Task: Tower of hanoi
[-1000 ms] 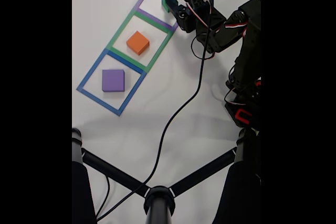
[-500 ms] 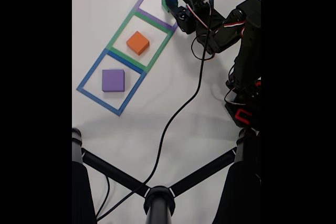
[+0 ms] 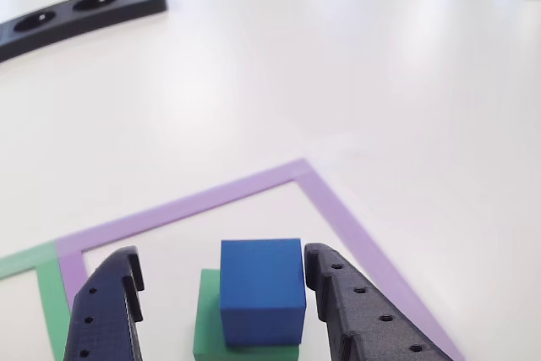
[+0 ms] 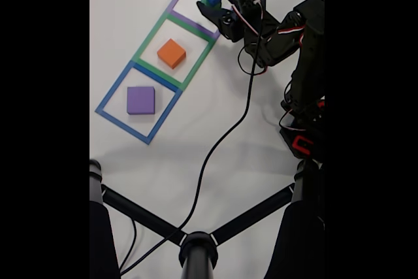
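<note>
Blue cube (image 3: 262, 289) atop green block (image 3: 207, 319), inside purple square outline (image 3: 338, 209). Gripper (image 3: 228, 314): jaws spread, one each side of the cube, not pinching. Cube lies directly between the fingertips; closing inward would likely grasp it.

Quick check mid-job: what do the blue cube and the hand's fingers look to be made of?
Blue cube: matte, evenly coloured, crisp edges, so likely painted wood or plastic; can't tell which. Hand fingers: dark matte plastic with faint layer lines and rows of holes, probably 3D-printed.
</note>
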Robot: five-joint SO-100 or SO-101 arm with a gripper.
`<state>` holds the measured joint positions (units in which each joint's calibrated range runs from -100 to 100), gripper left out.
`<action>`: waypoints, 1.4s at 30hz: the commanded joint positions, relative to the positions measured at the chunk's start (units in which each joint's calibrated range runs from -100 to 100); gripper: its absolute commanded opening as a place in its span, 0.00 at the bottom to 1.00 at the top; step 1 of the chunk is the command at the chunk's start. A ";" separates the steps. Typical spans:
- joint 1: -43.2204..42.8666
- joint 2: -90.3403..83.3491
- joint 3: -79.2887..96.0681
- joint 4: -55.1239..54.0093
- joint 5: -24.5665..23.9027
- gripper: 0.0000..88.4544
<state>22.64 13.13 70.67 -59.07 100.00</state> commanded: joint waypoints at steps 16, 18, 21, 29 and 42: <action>-6.05 -53.59 -18.65 83.07 -2.21 0.02; -7.35 -56.32 -24.83 94.08 -4.96 0.00; -9.64 -58.64 -35.64 110.91 -7.54 0.00; -15.58 -59.20 -59.90 139.16 -17.28 0.00; -19.17 -62.49 -60.54 143.53 -19.30 0.18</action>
<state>3.64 -46.90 7.57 87.40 78.52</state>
